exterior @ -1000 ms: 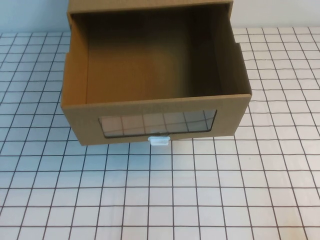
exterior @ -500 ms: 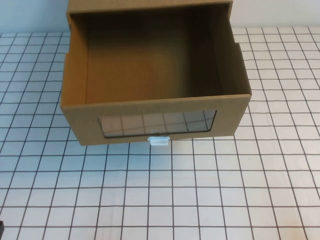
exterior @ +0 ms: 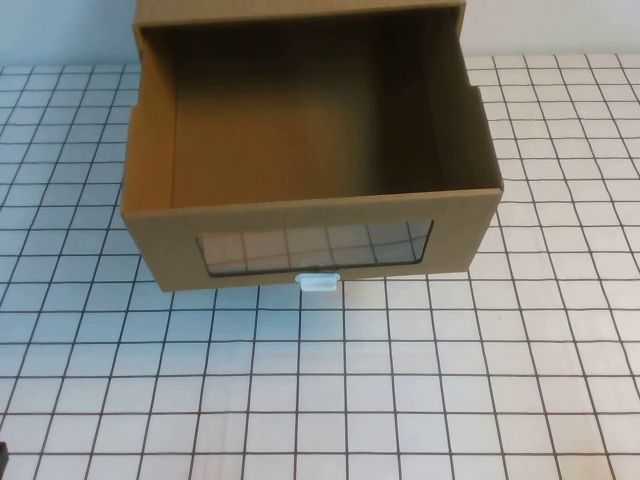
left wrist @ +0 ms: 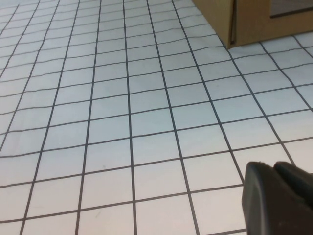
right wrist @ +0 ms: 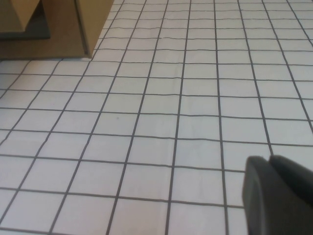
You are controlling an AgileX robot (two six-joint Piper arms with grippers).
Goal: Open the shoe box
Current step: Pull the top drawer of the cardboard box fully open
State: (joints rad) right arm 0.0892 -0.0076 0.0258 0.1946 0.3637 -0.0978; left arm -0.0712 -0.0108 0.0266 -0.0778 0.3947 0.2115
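One shoe box [exterior: 310, 215], one left hand [left wrist: 273, 170], one right hand [right wrist: 270, 164].

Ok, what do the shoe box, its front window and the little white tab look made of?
Shoe box: matte brown cardboard, judging by its flat folded walls. Window: clear glossy film, probably plastic, since the grid shows through it. Tab: smooth white, likely plastic. Left claw and right claw sit shut low over the gridded table cover, apart from the box.

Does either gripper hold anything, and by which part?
Nothing is held. The left gripper and the right gripper, both shut, hang over the checked table, away from the shoe box.
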